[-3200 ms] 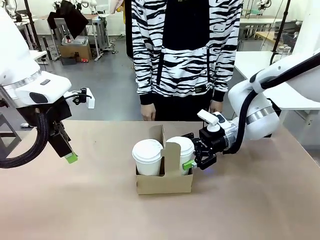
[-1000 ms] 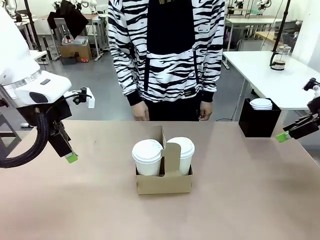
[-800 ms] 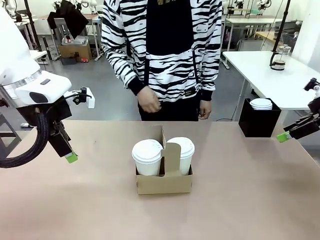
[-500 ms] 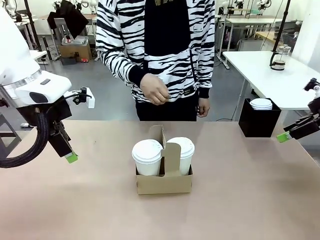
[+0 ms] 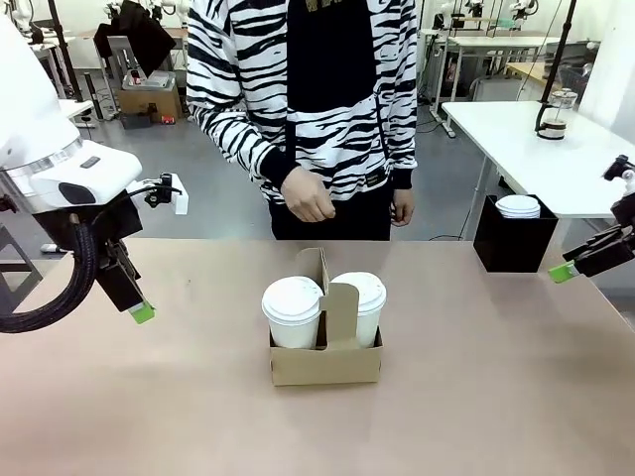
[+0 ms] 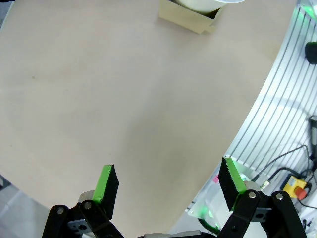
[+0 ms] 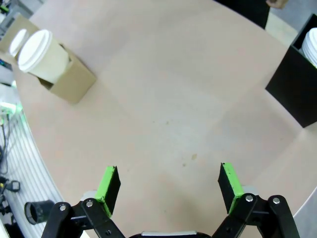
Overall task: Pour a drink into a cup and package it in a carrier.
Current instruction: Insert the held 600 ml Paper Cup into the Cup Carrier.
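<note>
Jaws wide, empty, both arms; carrier (image 5: 326, 362) holds two lidded cups (image 5: 294, 299), contents hidden.

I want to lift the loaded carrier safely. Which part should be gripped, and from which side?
Grip the carrier by its upright centre handle panel, coming from straight above. The panel rises between the two lidded cups, its top edge is free, and the cups block its sides.

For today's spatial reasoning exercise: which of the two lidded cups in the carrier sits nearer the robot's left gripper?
The cup in the carrier's left slot; the other cup sits beyond the handle panel, farther from the left gripper.
</note>
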You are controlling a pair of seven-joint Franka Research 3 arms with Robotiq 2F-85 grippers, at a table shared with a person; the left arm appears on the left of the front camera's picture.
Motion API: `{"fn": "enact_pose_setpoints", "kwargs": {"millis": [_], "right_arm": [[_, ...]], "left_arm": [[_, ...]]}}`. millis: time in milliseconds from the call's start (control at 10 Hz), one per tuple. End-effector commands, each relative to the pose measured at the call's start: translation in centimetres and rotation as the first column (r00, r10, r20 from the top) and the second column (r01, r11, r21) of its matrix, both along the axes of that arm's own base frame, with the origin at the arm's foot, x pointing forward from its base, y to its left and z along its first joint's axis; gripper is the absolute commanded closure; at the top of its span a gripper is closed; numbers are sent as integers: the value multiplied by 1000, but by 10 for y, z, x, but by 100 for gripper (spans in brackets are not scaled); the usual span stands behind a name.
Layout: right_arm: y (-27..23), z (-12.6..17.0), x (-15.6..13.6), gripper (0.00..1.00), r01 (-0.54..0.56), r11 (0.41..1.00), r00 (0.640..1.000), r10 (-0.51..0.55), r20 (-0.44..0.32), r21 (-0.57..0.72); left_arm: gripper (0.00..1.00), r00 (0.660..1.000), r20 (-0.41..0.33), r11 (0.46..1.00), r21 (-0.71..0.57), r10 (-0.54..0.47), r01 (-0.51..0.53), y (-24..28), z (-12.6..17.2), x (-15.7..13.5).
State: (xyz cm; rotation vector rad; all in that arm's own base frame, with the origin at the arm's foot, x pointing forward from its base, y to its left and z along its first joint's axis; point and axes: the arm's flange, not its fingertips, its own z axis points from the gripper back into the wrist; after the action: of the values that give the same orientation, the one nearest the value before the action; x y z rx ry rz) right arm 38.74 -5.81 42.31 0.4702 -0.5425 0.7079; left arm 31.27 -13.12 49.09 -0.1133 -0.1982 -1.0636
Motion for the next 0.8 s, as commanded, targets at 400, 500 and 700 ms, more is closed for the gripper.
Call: {"fn": "enact_pose_setpoints", "kwargs": {"millis": [400,500,700], "right_arm": [[-4,1,1,0,-22,1000,1000,23,11,-8],[-4,1,1,0,-22,1000,1000,23,11,-8],[-4,1,1,0,-22,1000,1000,23,11,-8]], "left_arm": [[0,1000,13,1000,16,8,-8,2,0,1],[0,1000,13,1000,16,8,-8,2,0,1],[0,1000,13,1000,16,8,-8,2,0,1]]}}
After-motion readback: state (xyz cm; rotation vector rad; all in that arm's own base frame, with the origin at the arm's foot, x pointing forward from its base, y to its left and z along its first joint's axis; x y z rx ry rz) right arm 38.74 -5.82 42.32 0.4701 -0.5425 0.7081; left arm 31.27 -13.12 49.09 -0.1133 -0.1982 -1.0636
